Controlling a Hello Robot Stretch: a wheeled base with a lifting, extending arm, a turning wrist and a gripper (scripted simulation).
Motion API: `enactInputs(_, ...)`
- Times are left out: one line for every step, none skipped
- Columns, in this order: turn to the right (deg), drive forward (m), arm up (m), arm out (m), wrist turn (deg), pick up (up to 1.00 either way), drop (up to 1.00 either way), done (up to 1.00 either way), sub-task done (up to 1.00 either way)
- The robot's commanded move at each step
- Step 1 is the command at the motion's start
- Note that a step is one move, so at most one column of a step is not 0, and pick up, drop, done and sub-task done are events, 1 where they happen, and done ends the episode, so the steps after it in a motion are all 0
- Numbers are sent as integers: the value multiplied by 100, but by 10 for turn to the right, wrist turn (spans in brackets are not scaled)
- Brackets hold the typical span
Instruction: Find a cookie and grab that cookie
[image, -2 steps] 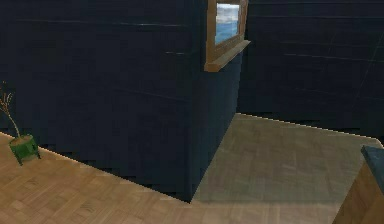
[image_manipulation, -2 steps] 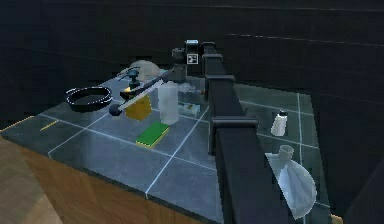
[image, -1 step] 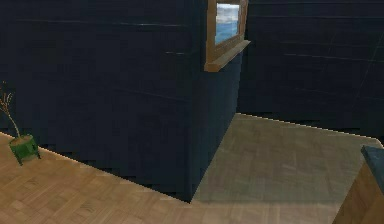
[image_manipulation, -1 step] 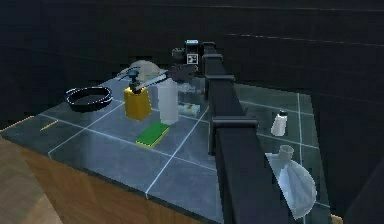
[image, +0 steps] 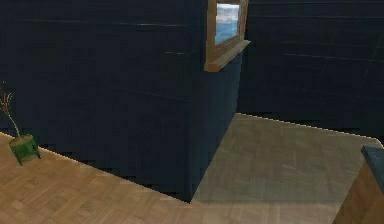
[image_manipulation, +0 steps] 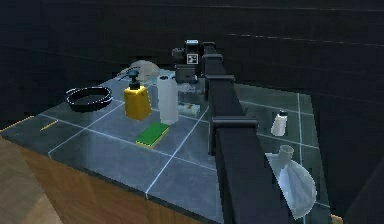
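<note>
- Dark blue dead ahead: faced a planked wall in the forward view, with one corner jutting toward the camera.
- Caught a wood-framed pane high on that corner's side face, seen at a slant; picture or window, could not tell.
- Spotted a small green pot with bare twigs at the forward view's left, standing on the wooden floor at the foot of the wall.
- Glimpsed a wooden cabinet end with a dark top at the forward view's bottom right.
- Over in the arm side view, found a dark tiled counter on wooden fronts.
- Counted along it: a black pan at the left, then a yellow pump bottle with a pale bottle just beside it, and a green sponge lying flat in front of both.
- Picked up a small white shaker right of the arm, and a clear glass vessel nearer the camera.
- Followed the arm out to the gripper, above the pale bottle in the picture, with a pale domed thing to its left.
- Could not tell whether it held anything: things stood on the counter at and behind the fingers.
- Could not tell where the cookie lay among all that.
</note>
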Motion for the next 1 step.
enactInputs(0, 0, 0, 0, 120, 0, 0, 0, 0)
